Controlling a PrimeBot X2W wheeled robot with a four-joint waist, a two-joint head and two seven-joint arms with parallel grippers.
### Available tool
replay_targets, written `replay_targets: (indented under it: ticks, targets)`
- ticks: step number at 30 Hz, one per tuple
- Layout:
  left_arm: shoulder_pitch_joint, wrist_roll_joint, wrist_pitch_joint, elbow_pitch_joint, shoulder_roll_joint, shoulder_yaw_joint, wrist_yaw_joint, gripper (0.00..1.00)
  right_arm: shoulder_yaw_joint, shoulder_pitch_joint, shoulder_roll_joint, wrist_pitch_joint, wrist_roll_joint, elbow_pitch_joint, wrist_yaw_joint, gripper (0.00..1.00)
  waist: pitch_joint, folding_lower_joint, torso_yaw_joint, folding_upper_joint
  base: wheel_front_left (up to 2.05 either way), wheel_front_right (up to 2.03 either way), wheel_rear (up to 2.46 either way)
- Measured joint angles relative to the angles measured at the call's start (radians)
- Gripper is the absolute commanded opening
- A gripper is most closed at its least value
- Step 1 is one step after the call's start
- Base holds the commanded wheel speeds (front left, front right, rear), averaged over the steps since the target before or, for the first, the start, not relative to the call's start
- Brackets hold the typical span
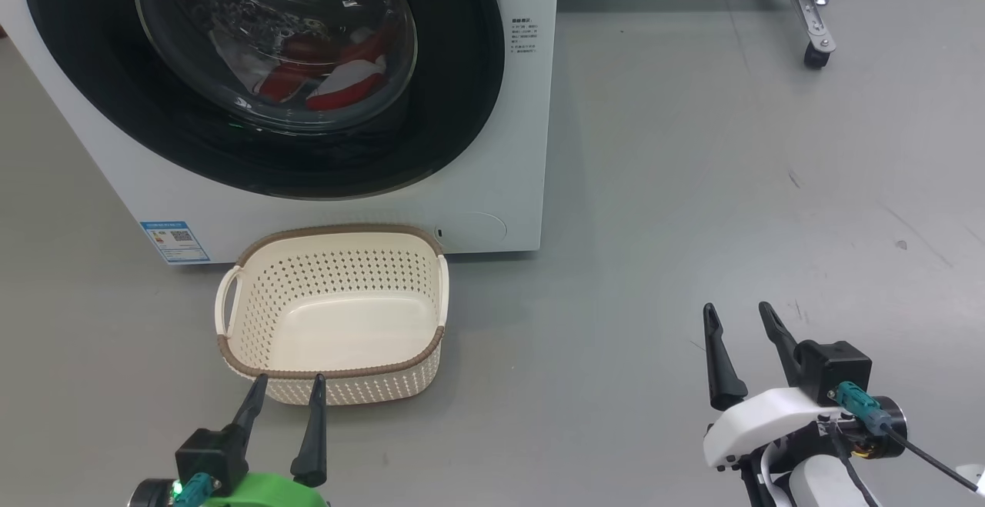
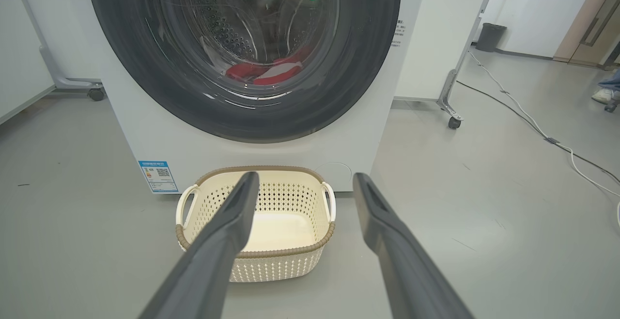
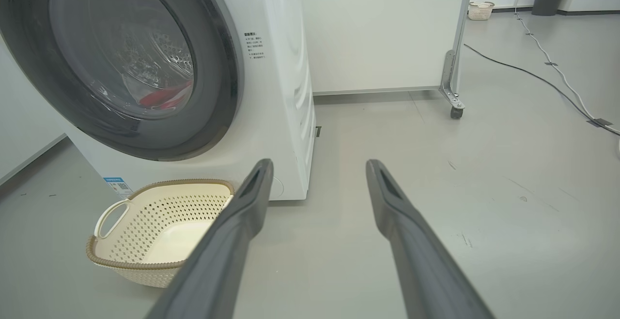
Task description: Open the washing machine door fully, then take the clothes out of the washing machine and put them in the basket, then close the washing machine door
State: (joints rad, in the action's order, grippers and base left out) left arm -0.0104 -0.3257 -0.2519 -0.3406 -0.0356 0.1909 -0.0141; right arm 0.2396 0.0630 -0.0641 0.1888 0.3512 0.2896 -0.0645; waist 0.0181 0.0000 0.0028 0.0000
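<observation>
Nearest you, your left gripper (image 1: 288, 378) and right gripper (image 1: 736, 308) are hanging empty with fingers spread, the light, stiff basket (image 1: 338, 227) is sitting mouth-up just beyond, and behind it the heavy, rigid washing machine door (image 1: 454, 107) is facing you shut, probably wanting a pull at its rim before you're pinching the limp clothes (image 1: 338, 88) bunched low behind the glass.

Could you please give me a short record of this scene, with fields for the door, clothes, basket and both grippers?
door: shut
clothes: red and white, inside the washer, seen through the door
basket: empty, on the floor before the washer
left gripper: open, empty, by the basket's near rim
right gripper: open, empty, over bare floor right of the basket
stage: door not yet opened
</observation>
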Motion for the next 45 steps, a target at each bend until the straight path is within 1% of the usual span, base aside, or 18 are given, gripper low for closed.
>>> replay_targets:
  ticks: [12, 14, 43, 44, 45]
  targets:
    - [-0.012, -0.009, 0.0, -0.007, 0.0, 0.003, 0.005, 1.0, 0.0, 0.01, 0.001, 0.0, 0.002, 0.013, -0.002, 1.0, 0.005, 0.0, 0.001, 0.0, 0.0, 0.0, 0.0]
    - [-0.012, -0.009, 0.0, -0.008, 0.0, 0.004, 0.005, 1.0, 0.001, 0.011, 0.001, 0.0, 0.002, 0.015, -0.008, 1.0, 0.005, 0.0, 0.001, 0.0, 0.0, 0.0, 0.0]
    - [-0.031, -0.014, 0.0, -0.028, 0.0, 0.009, 0.009, 1.0, 0.007, 0.023, 0.0, 0.003, 0.006, 0.029, -0.009, 1.0, 0.009, 0.0, 0.006, 0.0, 0.0, 0.0, 0.0]
    - [-0.031, -0.014, 0.0, -0.028, 0.0, 0.009, 0.009, 1.0, 0.007, 0.023, 0.0, 0.003, 0.006, 0.029, -0.009, 0.84, 0.009, 0.0, 0.006, 0.0, 0.0, 0.0, 0.0]
    - [-0.031, -0.014, 0.0, -0.027, 0.0, 0.01, 0.009, 1.0, 0.007, 0.026, -0.001, 0.003, 0.005, 0.029, -0.009, 0.03, 0.012, 0.0, 0.006, 0.0, 0.0, 0.0, 0.0]
